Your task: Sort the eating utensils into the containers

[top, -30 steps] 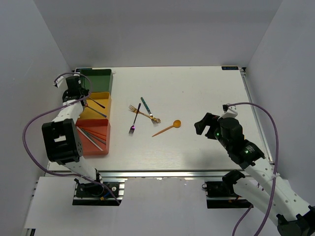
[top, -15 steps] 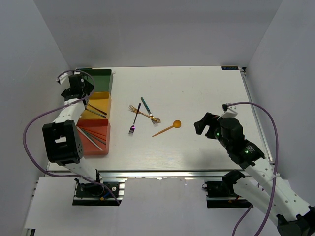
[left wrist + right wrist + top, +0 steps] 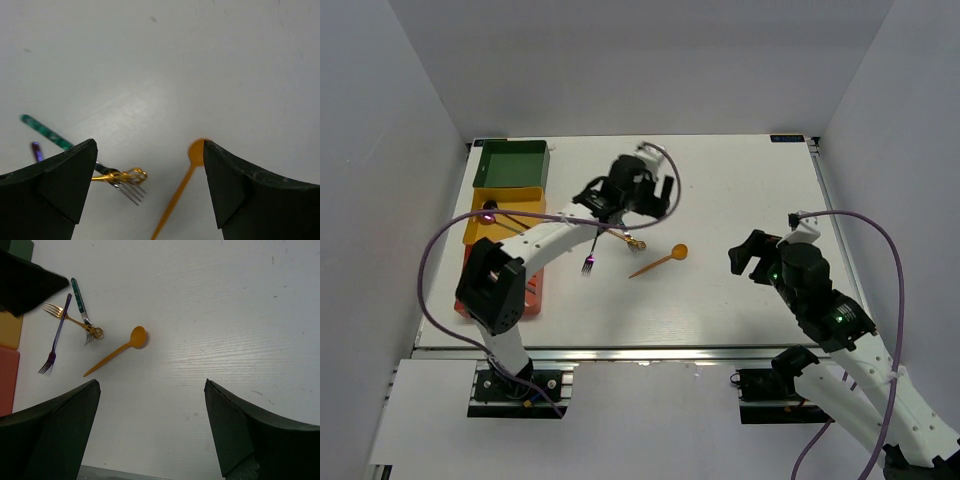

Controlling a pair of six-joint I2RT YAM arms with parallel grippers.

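White table (image 3: 740, 180): left gripper (image 3: 645, 190) over fork cluster, jaws apart (empty); right gripper (image 3: 757, 255) apart, near orange spoon (image 3: 660, 261).

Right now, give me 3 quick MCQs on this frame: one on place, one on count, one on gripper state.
1. Where does the orange plastic spoon lie?
A. in the yellow tray
B. on the bare white table
C. in the left gripper

2. How many utensils lie loose on the table?
A. two
B. four
C. seven

3. What is the state of the left gripper?
A. open and empty
B. shut on a fork
C. shut on the spoon

Answers:
1 B: the spoon rests on the white table, right of the forks.
2 B: purple fork, gold fork, teal-handled fork, orange spoon.
3 A: the wrist view shows its fingers wide apart, nothing between.
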